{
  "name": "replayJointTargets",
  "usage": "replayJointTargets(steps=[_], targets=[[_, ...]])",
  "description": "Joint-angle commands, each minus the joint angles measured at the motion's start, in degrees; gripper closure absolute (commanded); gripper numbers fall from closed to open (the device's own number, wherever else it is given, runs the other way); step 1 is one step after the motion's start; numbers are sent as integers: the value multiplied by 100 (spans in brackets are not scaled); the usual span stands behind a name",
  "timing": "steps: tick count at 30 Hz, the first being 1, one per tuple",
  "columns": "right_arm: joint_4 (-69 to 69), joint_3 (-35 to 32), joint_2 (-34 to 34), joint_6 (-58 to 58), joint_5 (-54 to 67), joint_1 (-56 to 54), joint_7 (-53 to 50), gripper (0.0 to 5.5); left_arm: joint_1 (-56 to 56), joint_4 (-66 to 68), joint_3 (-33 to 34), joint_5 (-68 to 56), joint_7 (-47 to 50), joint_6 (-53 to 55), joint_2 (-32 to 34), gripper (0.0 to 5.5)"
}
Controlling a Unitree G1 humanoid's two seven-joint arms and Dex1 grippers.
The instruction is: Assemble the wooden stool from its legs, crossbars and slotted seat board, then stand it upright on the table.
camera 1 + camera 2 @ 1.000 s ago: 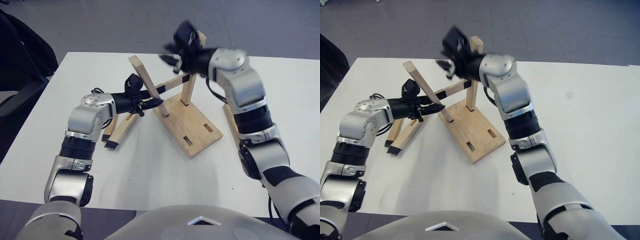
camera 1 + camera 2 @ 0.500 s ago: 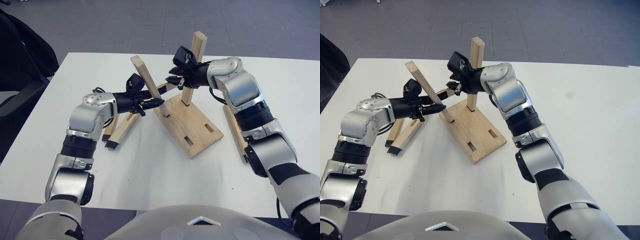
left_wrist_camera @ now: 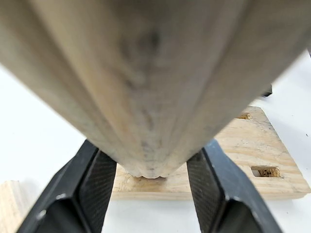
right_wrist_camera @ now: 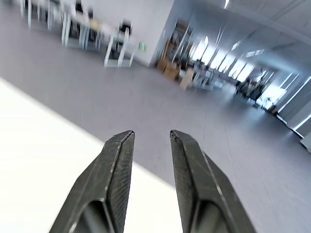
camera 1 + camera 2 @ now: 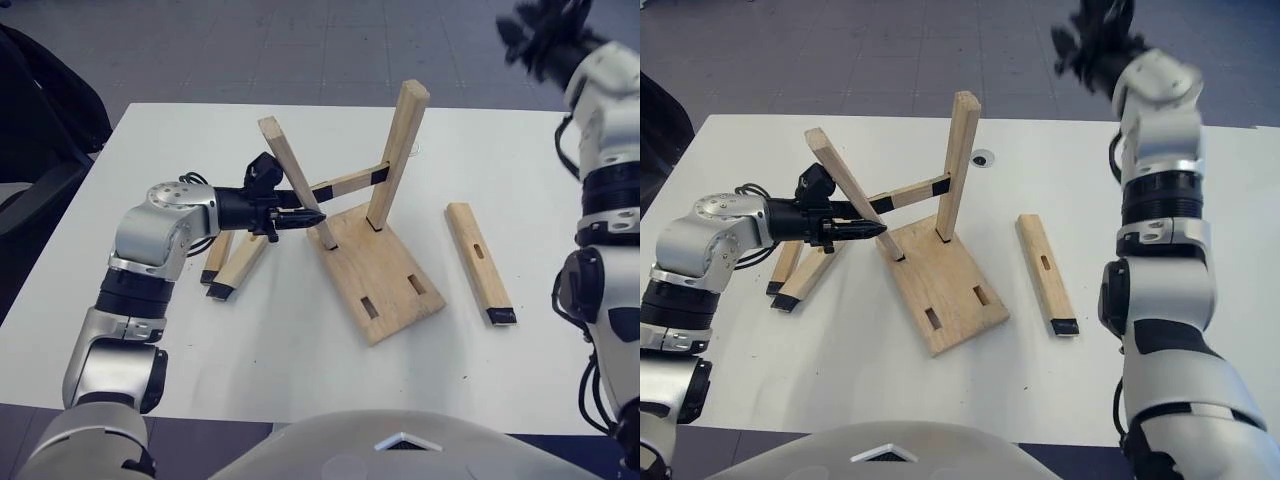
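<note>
My left arm [image 5: 150, 235] and right arm [image 5: 1158, 150] are rounded silver shells with black joints. A thin black cable [image 5: 193, 181] loops by my left wrist. My left pincer [image 5: 316, 215] and right pincer [image 4: 151, 133] are black, with tapering fingers [image 4: 116, 165].

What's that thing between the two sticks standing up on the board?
A wooden crossbar with dark bands at its ends runs from the leaning leg to the upright leg, above the seat board. The left eye view shows it.

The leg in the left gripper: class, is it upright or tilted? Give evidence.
Tilted. The leg leans toward the robot's left, its lower end on the seat board, unlike the near-upright second leg.
</note>
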Motion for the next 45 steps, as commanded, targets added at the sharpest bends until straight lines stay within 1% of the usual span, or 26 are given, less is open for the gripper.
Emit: replayJointTargets(steps=[1,2,5,6,9,13,15,17,19,20,21,22,25,28,31,34,36,38,40,41,43,45], targets=[[1100,41,-105,-665,-169,127,-114,436,287,412,-479,485,131,328,-68,346],[1247,-24,-151,-753,-134,153,-141,440,355,365,-483,485,166,259,-110,346],[1419,-273,-179,-772,112,214,-18,494,622,286,-433,554,295,-175,-208,346],[1429,-357,-141,-692,218,246,82,504,710,320,-396,577,325,-428,-277,346],[1429,-405,-17,-547,336,368,348,504,864,375,-347,608,420,-821,-404,346],[1313,-40,323,-499,143,655,799,504,875,463,-366,700,519,-985,-481,346],[306,284,852,-287,321,815,1378,504,865,485,-400,722,506,-972,-489,346],[-1881,674,1302,531,944,1206,2011,504,841,499,-432,738,461,-954,-486,346],[-4342,1130,1451,1723,1824,1592,2353,504,815,520,-444,759,468,-939,-468,346],[-5257,1290,1426,2255,2236,1746,2402,504,789,541,-469,789,483,-927,-462,346],[-5866,1380,1385,2657,2550,1871,2416,504,767,561,-480,799,492,-932,-478,346],[-6098,1416,1331,2824,2599,2027,2410,504,745,570,-491,791,511,-930,-518,346],[-5815,1339,1160,2818,2145,2276,2308,504,772,526,-488,744,569,-914,-599,346],[-5041,1017,954,2720,1684,2237,2042,504,775,508,-520,792,532,-966,-554,346],[-4186,550,644,2469,1304,2228,1467,504,538,490,-695,852,537,-611,-551,346],[-4019,319,558,2465,1284,2377,1197,504,345,358,-742,773,641,-250,-631,346],[-4120,407,464,2672,1236,2651,1165,504,256,398,-686,757,712,-206,-708,346],[-4279,731,202,2901,1044,3088,1298,504,211,550,-608,765,740,-274,-751,346],[-4301,909,-3,2953,940,3373,1424,504,203,730,-517,760,758,-413,-813,346],[-4302,929,-46,2981,940,3436,1455,504,202,793,-492,768,736,-546,-850,310],[-4353,982,-118,3068,955,3529,1524,504,183,885,-334,714,769,-741,-1010,279],[-4352,1086,-245,3059,927,3624,1656,504,152,796,-44,513,737,-810,-1170,250]])
